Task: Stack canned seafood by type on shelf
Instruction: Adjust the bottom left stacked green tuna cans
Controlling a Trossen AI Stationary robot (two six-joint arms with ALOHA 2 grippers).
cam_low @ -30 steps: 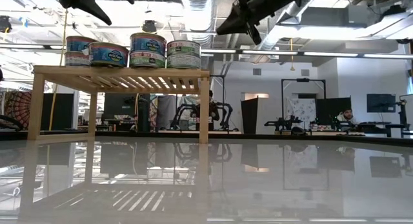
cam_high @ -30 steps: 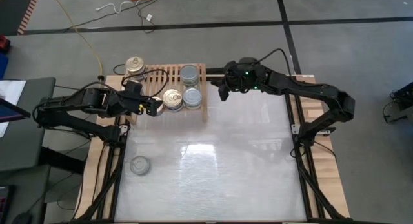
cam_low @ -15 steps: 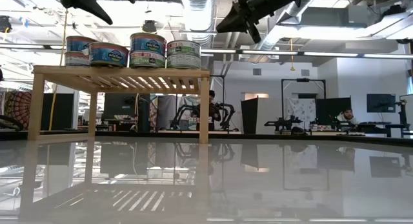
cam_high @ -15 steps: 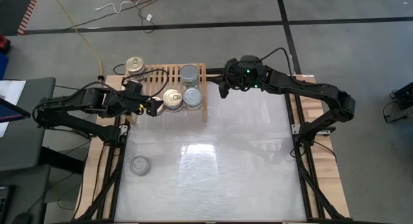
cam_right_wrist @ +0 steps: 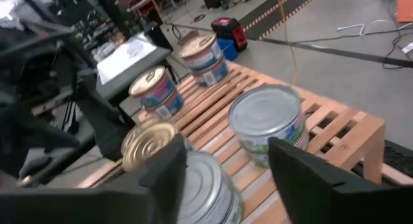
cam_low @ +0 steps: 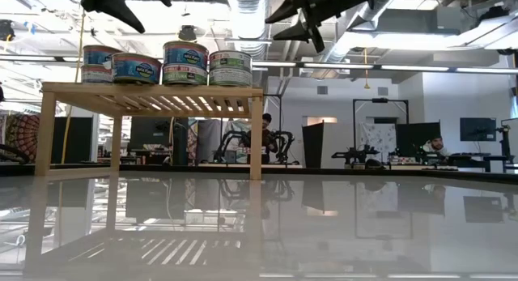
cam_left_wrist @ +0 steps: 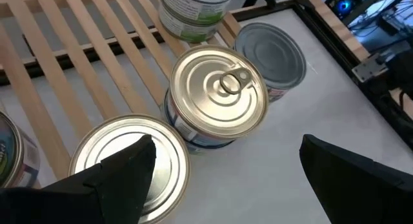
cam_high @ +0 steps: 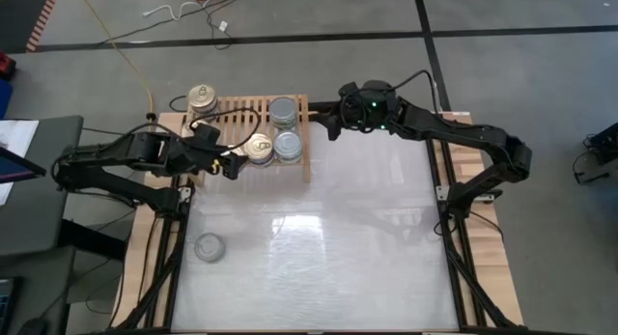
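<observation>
Shelf [cam_high: 232,115]: pale wood rack, slatted top, square legs, standing at the far left of a glossy white table [cam_high: 319,248] that mirrors the room. Cans are short round tins with printed paper labels, all upright, flat ends up. Gold pull-tab can [cam_high: 202,96] at the shelf's far left corner. Second gold-top can [cam_left_wrist: 220,98] near the front edge, with a ring tab and concentric ribs, stacked on another tin. Beside it a gold top [cam_left_wrist: 131,156], ribbed and bright. Two grey-top cans [cam_high: 285,127] sit on the right half of the shelf, one behind the other; the farther one carries a green label. One lone grey can [cam_high: 210,246] rests on the table, near left, well apart from the shelf. Left gripper [cam_high: 228,163] hovers just in front of the shelf's front edge, fingers [cam_left_wrist: 126,172] spread wide, nothing between them; the gold-top stack lies just ahead of it. Right gripper [cam_high: 331,129] hangs high off the shelf's right end, dark fingers [cam_right_wrist: 298,167] parted and empty, the grey-top cans near but apart from them.
</observation>
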